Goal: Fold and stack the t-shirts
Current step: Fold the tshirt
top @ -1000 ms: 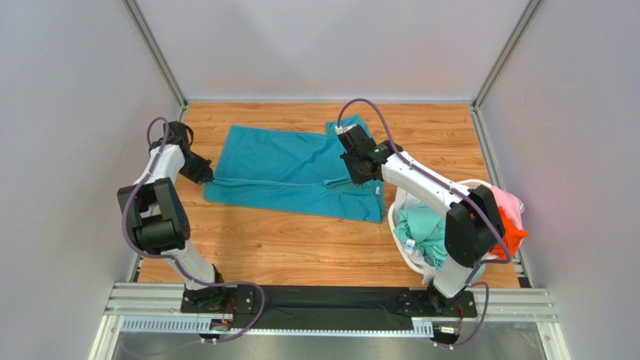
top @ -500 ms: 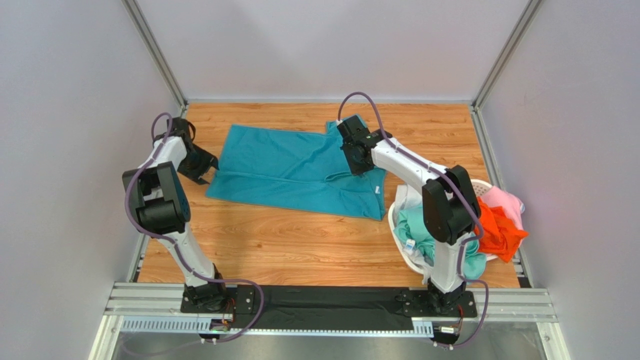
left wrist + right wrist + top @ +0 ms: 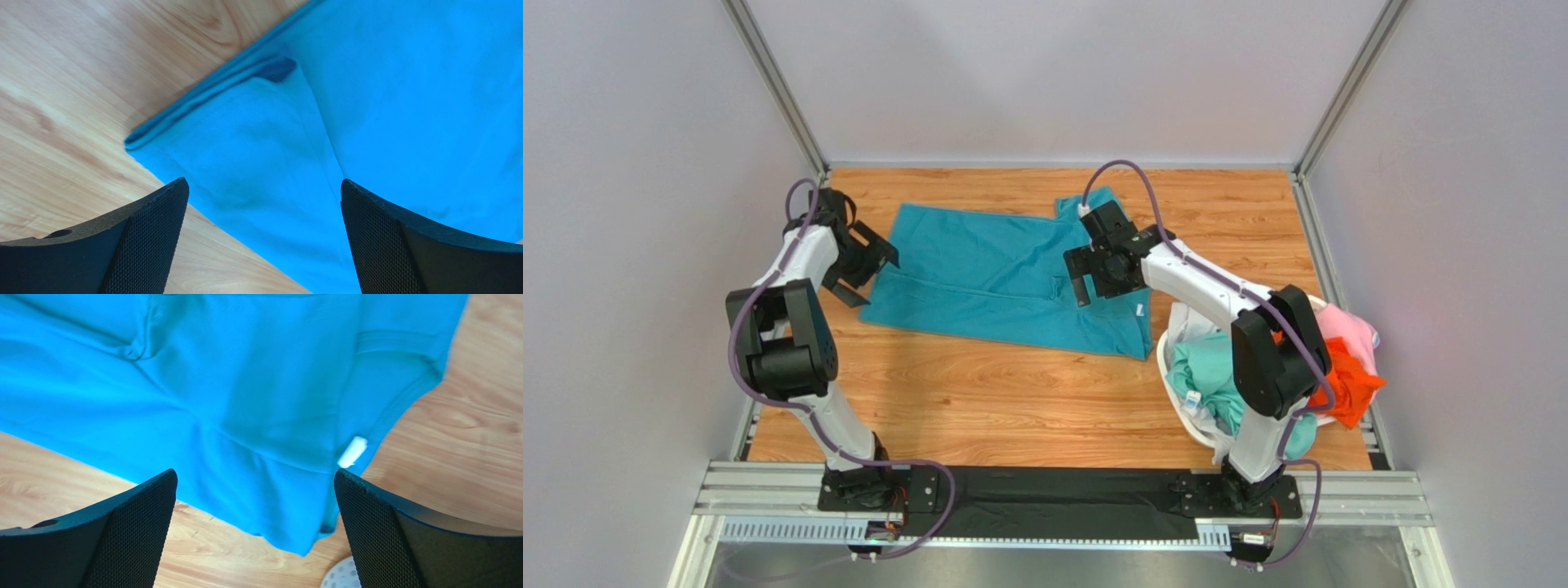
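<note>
A deep teal-blue t-shirt (image 3: 995,279) lies on the wooden table, its near part folded over. My left gripper (image 3: 865,273) hovers open at the shirt's left edge. In the left wrist view the folded corner of the t-shirt (image 3: 288,153) lies flat below the open left gripper (image 3: 263,190), held by nothing. My right gripper (image 3: 1079,277) hangs open above the shirt's right part. The right wrist view shows the t-shirt (image 3: 245,386) with its white label (image 3: 352,451) under the open right gripper (image 3: 255,478). Mint green (image 3: 1211,369), orange (image 3: 1352,380) and pink (image 3: 1349,328) t-shirts sit in the basket.
A white perforated laundry basket (image 3: 1174,337) stands at the right, close to the right arm and the teal shirt's near right corner; a bit of the laundry basket (image 3: 341,577) shows in the right wrist view. Metal posts and grey walls enclose the table.
Both grippers have gone from shut to open and let go of the teal shirt. Its fold now rests on the table. Both have stayed close to the cloth.
</note>
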{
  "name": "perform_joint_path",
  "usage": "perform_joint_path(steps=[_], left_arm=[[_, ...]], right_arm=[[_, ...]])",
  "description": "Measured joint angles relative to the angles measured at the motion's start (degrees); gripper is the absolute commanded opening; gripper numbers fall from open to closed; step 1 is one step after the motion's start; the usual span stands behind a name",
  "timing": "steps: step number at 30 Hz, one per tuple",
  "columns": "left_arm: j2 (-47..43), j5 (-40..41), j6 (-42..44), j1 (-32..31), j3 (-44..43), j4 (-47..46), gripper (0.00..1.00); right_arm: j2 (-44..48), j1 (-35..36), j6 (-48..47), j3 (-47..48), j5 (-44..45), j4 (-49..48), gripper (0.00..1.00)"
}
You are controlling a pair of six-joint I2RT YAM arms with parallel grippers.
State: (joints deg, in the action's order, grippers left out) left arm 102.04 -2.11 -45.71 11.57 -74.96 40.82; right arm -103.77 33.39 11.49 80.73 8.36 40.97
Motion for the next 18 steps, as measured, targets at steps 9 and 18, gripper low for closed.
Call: perform_joint_path(steps=[9,18], left_arm=[[3.3,-3.3,1.5,-3.0,0.1,-1.4,1.00],[4.4,-3.6,2.5,-2.9,4.5,-3.5,1.00]], right_arm=[[-1.0,1.2,2.9,-4.8,-5.8,-3.6,1.00],[-2.3,1.8,4.7,-11.1,-9.4,-6.3,1.00]])
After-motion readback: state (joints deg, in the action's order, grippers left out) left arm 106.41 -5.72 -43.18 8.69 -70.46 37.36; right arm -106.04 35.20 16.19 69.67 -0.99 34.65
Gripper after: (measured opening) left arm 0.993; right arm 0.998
